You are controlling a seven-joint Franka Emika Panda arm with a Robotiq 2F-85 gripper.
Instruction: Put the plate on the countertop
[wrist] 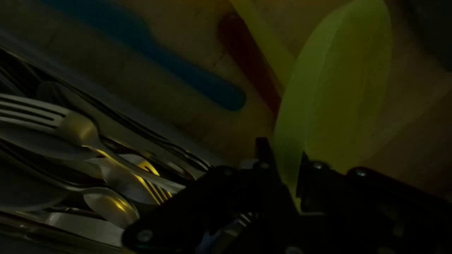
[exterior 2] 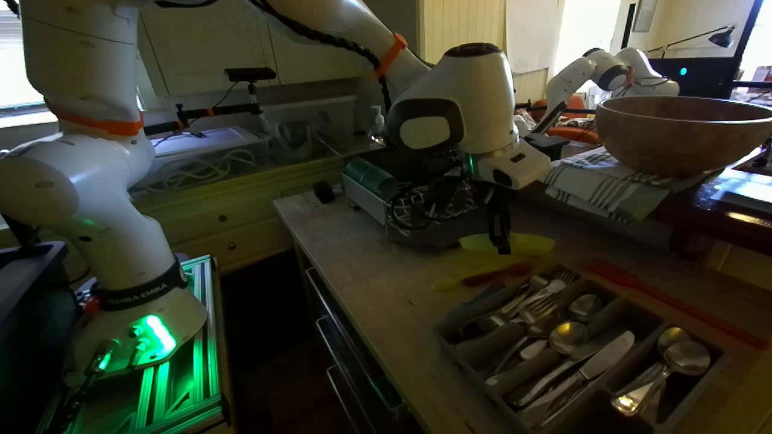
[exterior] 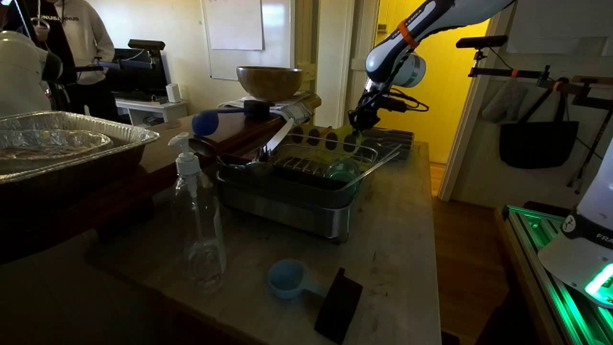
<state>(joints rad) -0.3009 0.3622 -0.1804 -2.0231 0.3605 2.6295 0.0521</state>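
In an exterior view the robot arm [exterior: 383, 62] reaches in from the far right, and its gripper [exterior: 360, 120] hangs low just past the dish rack [exterior: 287, 194]. There's a bit of the yellow-green plate [exterior: 339, 133] right by it, kinda hidden behind the rack wires. The rack sits on the countertop [exterior: 397, 239]. Nearer, you've got a clear pump bottle [exterior: 198, 230] on the left and a blue cup [exterior: 286, 279] to the right of it. A wooden bowl [exterior: 269, 84] is farther back, left of the arm.

Also in an exterior view, the plate shows up as a thin sliver between the rack and the cutlery tray [exterior 2: 490, 348], with the gripper pointing down in front of it. A red utensil [exterior 2: 499, 274] lies just on the near side, and the bowl's on a towel [exterior 2: 609, 190] at far right. Can't tell whether the plate touches the countertop.

Wrist view's super dark, but the gripper looks clamped on the plate, fingers [wrist: 263, 150] on both sides of the near rim. A blue handle [wrist: 197, 79] is off to the left, and forks [wrist: 79, 128] fill the tray at near left.
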